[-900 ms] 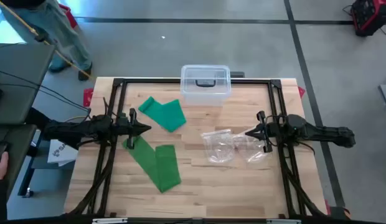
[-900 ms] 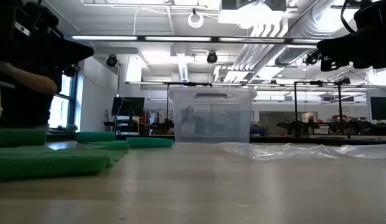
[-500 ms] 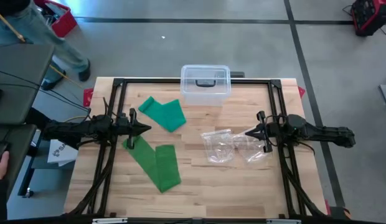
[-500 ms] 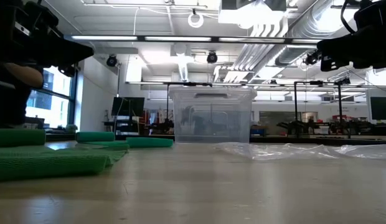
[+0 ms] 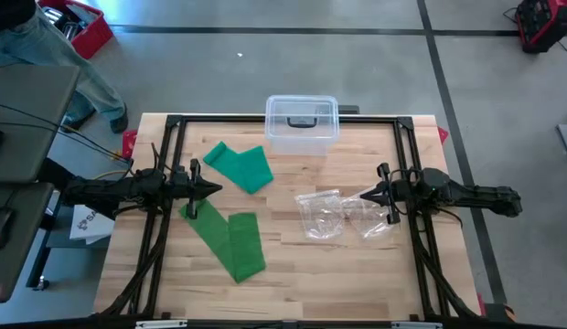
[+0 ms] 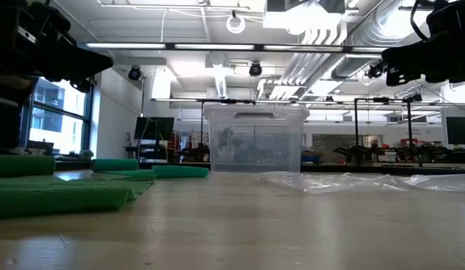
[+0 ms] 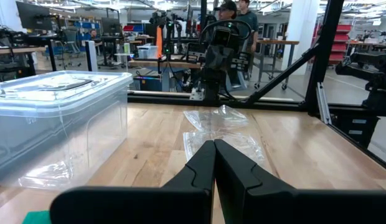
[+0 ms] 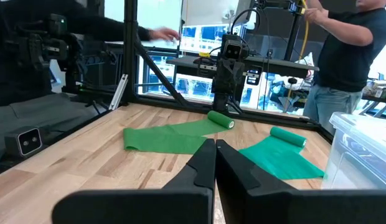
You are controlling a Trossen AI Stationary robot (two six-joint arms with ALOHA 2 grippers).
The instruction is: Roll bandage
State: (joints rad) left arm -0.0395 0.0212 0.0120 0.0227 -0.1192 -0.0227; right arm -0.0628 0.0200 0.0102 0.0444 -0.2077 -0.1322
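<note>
Waiting with both sets of jaws closed and empty, we judge rolling not yet begun: the left gripper (image 5: 213, 189) hovers beside two partly unrolled green bandage strips (image 5: 225, 236) on the wooden tabletop (image 5: 338, 274), which it must next grasp.

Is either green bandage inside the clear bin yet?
No, both green bandages lie spread on the table, outside the clear bin.

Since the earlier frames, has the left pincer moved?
No. In the high view the left pincer sits at the same spot beside the green bandage, shut and holding nothing.
</note>
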